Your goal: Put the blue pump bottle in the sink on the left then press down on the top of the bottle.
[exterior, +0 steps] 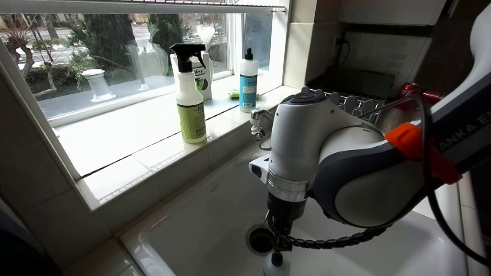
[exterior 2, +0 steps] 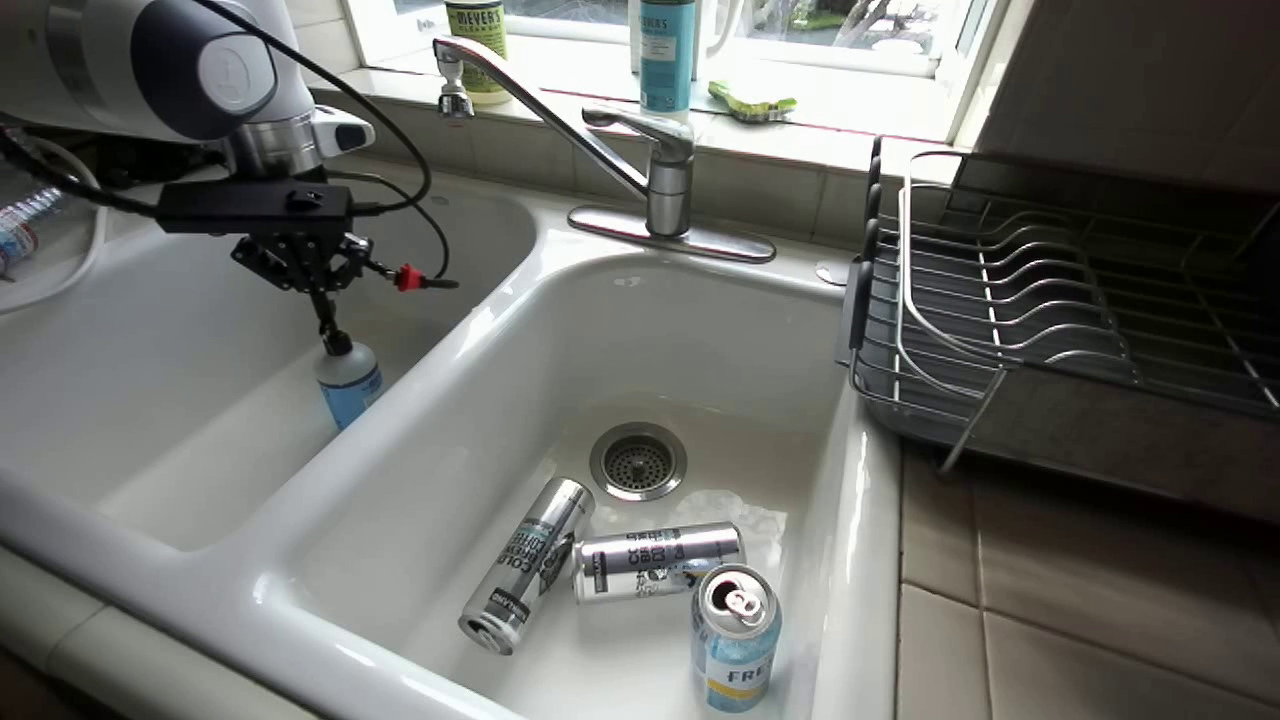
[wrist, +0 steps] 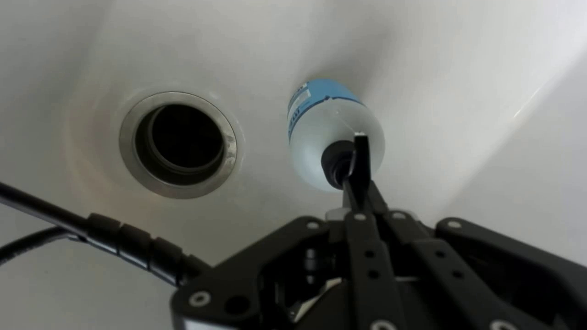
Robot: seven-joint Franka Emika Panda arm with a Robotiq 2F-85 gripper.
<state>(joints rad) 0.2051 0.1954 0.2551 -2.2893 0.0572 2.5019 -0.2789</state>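
Observation:
The blue pump bottle (exterior 2: pixel 350 396) stands in the sink (exterior 2: pixel 235 445), the larger basin, close to the wall it shares with the smaller one. It has a blue label and a cloudy, pale shoulder. The top of the bottle (wrist: pixel 334 158) looks black and is partly covered by my fingers. My gripper (exterior 2: pixel 325 318) is shut and points down from above, its fingertips at the bottle's top and seeming to touch it. In the wrist view the bottle (wrist: pixel 316 123) appears upright beside the dark drain hole (wrist: pixel 183 137). An exterior view cuts off the lower bottle (exterior: pixel 276 266).
A divider (exterior 2: pixel 400 400) separates the sink from a smaller basin holding three cans (exterior 2: pixel 655 562). Behind are the faucet (exterior 2: pixel 670 190) and, at its side, a dish rack (exterior 2: pixel 1000 300). On the window ledge stand a yellow-green spray bottle (exterior: pixel 191 119) and a teal bottle (exterior: pixel 248 90).

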